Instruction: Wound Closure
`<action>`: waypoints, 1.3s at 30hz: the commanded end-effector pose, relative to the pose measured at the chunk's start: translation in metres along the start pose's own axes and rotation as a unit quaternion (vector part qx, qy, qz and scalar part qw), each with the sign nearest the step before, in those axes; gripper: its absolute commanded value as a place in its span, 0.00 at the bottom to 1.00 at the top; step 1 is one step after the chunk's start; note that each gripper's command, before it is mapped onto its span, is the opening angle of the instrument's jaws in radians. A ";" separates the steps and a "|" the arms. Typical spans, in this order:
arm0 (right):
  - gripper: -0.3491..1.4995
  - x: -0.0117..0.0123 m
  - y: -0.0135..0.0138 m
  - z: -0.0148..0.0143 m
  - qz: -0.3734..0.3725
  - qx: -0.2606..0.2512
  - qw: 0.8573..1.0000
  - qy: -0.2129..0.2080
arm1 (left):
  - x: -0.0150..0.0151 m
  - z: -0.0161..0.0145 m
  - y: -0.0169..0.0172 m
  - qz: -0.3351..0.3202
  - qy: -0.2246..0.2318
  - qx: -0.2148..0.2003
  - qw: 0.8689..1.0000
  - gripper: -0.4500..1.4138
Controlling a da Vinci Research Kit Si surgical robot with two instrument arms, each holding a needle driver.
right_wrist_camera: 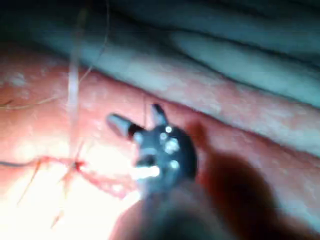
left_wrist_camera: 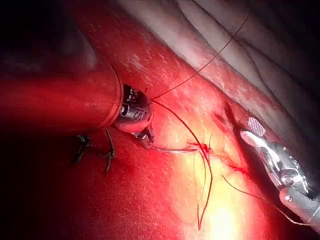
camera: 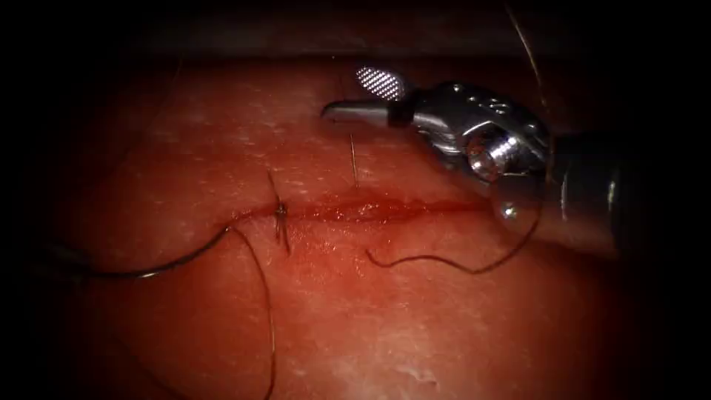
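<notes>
The cut (camera: 385, 210) runs across the tissue (camera: 415, 326), wet with red fluid. A knotted stitch (camera: 280, 211) sits near its left end. My right tool (camera: 342, 92) hovers above the tissue behind the cut, jaws open and holding nothing; it is also in the left wrist view (left_wrist_camera: 249, 131) and the right wrist view (right_wrist_camera: 135, 115). My left tool (left_wrist_camera: 146, 136) is left of the cut, shut on one end of the curved needle (camera: 159, 268). The needle's other end reaches the left end of the cut, beside the knot. Whether it is in the tissue I cannot tell.
Thread (camera: 444, 261) curls in front of the cut and rises past the right tool's wrist. Another strand (camera: 268, 318) drops from the needle's end near the knot towards the front. A short thread end (camera: 354, 159) stands up behind the cut. Pale folded cloth (right_wrist_camera: 240, 60) lies beyond the tissue.
</notes>
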 end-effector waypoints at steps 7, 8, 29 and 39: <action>0.81 -0.0009 0.0000 0.0037 -0.008 -0.015 1.000 -0.006 | -0.0003 0.0006 -0.0005 0.000 0.000 0.000 1.000 0.05; 0.80 -0.0009 0.0002 0.0036 -0.008 -0.017 1.000 -0.004 | -0.0003 0.0006 -0.0005 0.000 0.000 0.000 1.000 0.05; 0.56 -0.0016 0.0007 0.0034 -0.013 -0.020 1.000 -0.007 | -0.0002 0.0008 -0.0005 -0.001 0.000 0.001 1.000 0.05; 0.00 -0.0004 0.0007 0.0010 0.000 0.002 1.000 -0.004 | -0.0002 0.0008 -0.0005 -0.001 0.000 -0.001 1.000 0.05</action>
